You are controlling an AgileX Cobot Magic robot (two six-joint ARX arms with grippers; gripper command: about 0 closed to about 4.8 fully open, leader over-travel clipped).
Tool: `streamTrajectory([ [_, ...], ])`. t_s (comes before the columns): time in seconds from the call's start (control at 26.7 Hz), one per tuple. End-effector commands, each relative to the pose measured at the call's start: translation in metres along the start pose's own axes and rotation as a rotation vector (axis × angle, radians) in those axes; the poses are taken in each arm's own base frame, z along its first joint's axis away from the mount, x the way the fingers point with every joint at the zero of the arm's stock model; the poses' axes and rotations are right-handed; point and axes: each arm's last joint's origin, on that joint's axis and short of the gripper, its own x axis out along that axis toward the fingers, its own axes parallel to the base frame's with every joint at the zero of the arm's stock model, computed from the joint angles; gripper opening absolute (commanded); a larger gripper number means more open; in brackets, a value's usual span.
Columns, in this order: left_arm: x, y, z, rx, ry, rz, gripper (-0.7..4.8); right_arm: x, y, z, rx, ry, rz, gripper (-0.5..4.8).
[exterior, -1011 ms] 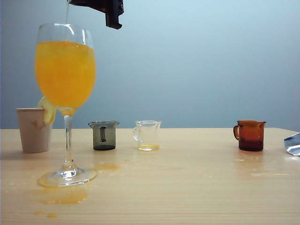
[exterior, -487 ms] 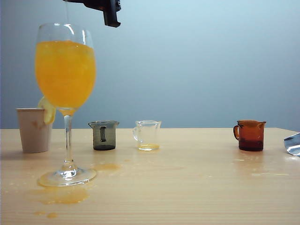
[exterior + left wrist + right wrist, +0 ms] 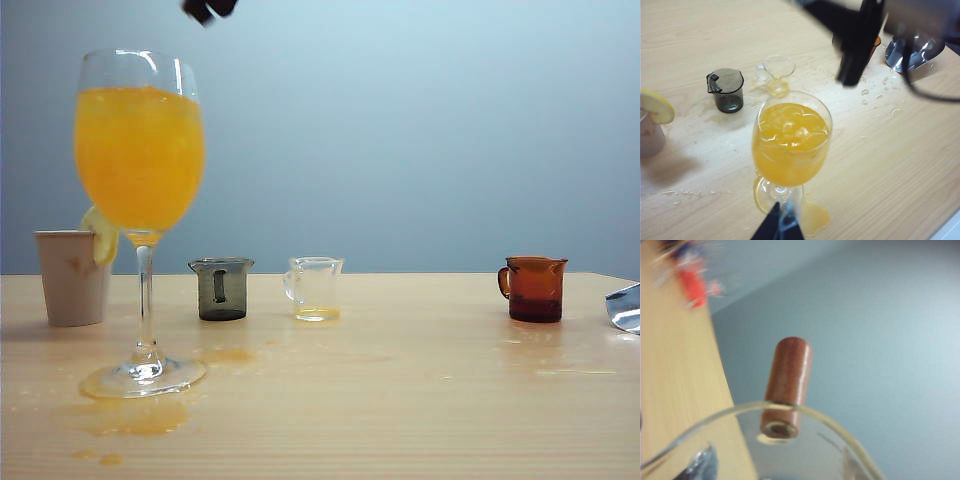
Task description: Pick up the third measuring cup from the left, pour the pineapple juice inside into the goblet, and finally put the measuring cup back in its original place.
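Observation:
The goblet [image 3: 140, 200] stands at the left of the table, filled high with deep orange drink; from above, the goblet [image 3: 791, 142] shows ice in it. My right gripper [image 3: 208, 8] is at the top edge of the exterior view, just right of the goblet's rim. It holds the third measuring cup [image 3: 740, 412], whose clear rim and a brown cylinder [image 3: 787, 385] fill the right wrist view. No pineapple juice shows in the cup. The original place [image 3: 420, 310] is bare wood. My left gripper [image 3: 781, 222] hangs shut above the goblet's foot.
A paper cup [image 3: 72, 275] with a lemon slice, a grey cup [image 3: 221, 288], a clear handled cup [image 3: 315, 288] and an amber cup [image 3: 534, 288] stand in a row. Orange puddles [image 3: 135, 415] lie by the goblet's foot. A silver object [image 3: 625, 305] is at the right edge.
My right gripper has risen and rolled, so that only its tip shows at the top edge. The goblet and the row of cups have not moved.

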Motion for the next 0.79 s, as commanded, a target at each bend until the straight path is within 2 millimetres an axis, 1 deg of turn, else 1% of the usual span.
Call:
streamTrajectory([
  [0.04, -0.001, 0.0, 0.002, 0.001, -0.014, 0.0, -0.03, -0.003, -0.023, -0.002, 0.37, 0.098, -0.25, 1.69],
  [0.11, -0.001, 0.0, 0.002, 0.001, -0.014, 0.0, -0.03, -0.007, -0.027, -0.011, 0.423, 0.211, -0.411, 2.16],
  [0.19, -0.001, 0.0, 0.002, 0.001, -0.014, 0.0, -0.03, -0.011, -0.027, -0.019, 0.504, 0.275, -0.503, 2.16],
  [0.26, -0.001, 0.0, 0.002, 0.001, -0.014, 0.0, -0.03, -0.018, -0.025, -0.035, 0.629, 0.306, -0.561, 2.16],
  [0.37, -0.001, 0.0, 0.002, 0.001, -0.014, 0.0, -0.03, -0.029, -0.015, -0.058, 0.776, 0.332, -0.591, 2.16],
  [0.45, -0.001, 0.0, 0.002, 0.001, -0.014, 0.0, -0.03, -0.038, -0.005, -0.074, 0.827, 0.371, -0.601, 2.16],
  [0.56, -0.001, 0.0, 0.002, 0.001, -0.014, 0.0, -0.03, -0.049, 0.01, -0.092, 0.878, 0.424, -0.597, 2.16],
  [0.71, -0.001, 0.0, 0.002, 0.001, -0.014, 0.0, -0.03, -0.058, 0.029, -0.113, 0.96, 0.544, -0.545, 2.14],
  [0.75, -0.001, 0.0, 0.002, 0.001, -0.014, 0.001, -0.03, -0.063, 0.037, -0.126, 1.032, 0.6, -0.536, 2.14],
  [0.79, -0.001, 0.0, 0.002, 0.001, -0.014, 0.0, -0.03, -0.064, 0.04, -0.133, 1.061, 0.613, -0.543, 2.14],
])
